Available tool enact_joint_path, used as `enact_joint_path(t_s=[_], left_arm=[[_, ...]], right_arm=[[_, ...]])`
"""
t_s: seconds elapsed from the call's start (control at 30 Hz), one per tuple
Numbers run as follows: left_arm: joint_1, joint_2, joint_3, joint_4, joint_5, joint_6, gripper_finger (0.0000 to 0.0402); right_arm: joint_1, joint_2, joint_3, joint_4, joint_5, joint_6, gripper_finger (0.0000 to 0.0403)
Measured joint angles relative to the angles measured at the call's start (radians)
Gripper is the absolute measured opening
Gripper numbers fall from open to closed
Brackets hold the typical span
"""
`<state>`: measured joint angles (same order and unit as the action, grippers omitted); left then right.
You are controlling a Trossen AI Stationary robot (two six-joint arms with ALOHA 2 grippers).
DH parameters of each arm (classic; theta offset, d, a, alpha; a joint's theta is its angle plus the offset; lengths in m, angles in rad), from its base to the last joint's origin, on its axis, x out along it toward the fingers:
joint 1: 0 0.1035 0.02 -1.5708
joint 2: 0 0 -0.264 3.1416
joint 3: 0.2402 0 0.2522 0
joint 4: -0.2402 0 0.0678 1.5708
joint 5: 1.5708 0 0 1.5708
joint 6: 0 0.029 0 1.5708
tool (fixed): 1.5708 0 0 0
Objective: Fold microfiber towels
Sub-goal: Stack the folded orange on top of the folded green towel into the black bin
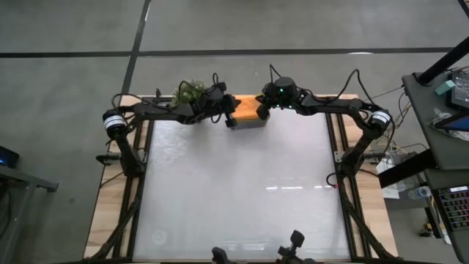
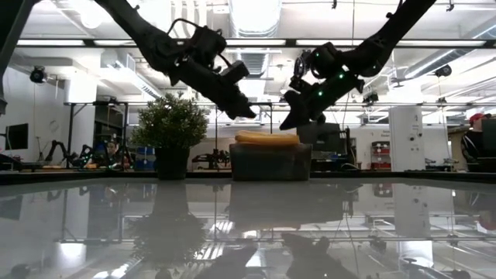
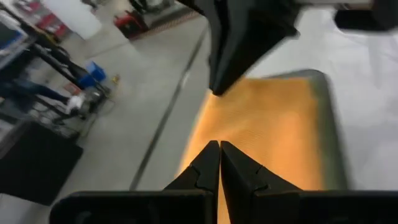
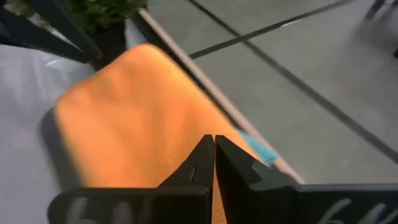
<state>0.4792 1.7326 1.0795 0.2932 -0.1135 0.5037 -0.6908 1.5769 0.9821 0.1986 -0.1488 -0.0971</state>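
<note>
An orange microfiber towel (image 1: 248, 108) lies folded on top of the small grey bin (image 1: 253, 123) at the middle of the table's far edge. The towel bulges above the bin's rim (image 2: 267, 139). My left gripper (image 2: 248, 115) hangs shut just above the towel's left end. My right gripper (image 2: 285, 124) hangs shut just above its right end. Both point slantwise down at the towel, their tips a short way apart. The low view shows a gap between each tip and the towel. A sliver of teal (image 4: 261, 150) shows past the towel's far side.
A green potted plant (image 1: 190, 92) stands left of the bin at the far edge, close under the left arm. The white table top (image 1: 242, 191) stretches from the bin toward the near edge. A cluttered desk (image 1: 447, 95) stands beyond the right side.
</note>
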Motion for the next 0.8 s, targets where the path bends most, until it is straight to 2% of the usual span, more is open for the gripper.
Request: enact_joint_path(t_s=[0.33, 0.47, 0.63, 0.8], left_arm=[[0.071, 0.112, 0.004, 0.047, -0.002, -0.042, 0.0000], [0.076, 0.125, 0.004, 0.040, -0.002, -0.071, 0.0000], [0.075, 0.122, 0.004, 0.037, -0.002, -0.079, 0.0000], [0.060, 0.088, 0.004, 0.030, -0.003, -0.079, 0.0000]], right_arm=[[-0.017, 0.121, -0.002, 0.143, 0.022, 0.035, 0.0009], [-0.021, 0.159, -0.002, 0.150, 0.022, 0.048, 0.0009], [-0.022, 0.156, -0.002, 0.152, 0.022, 0.056, 0.0009], [-0.021, 0.100, -0.005, 0.144, 0.022, 0.053, 0.0009]])
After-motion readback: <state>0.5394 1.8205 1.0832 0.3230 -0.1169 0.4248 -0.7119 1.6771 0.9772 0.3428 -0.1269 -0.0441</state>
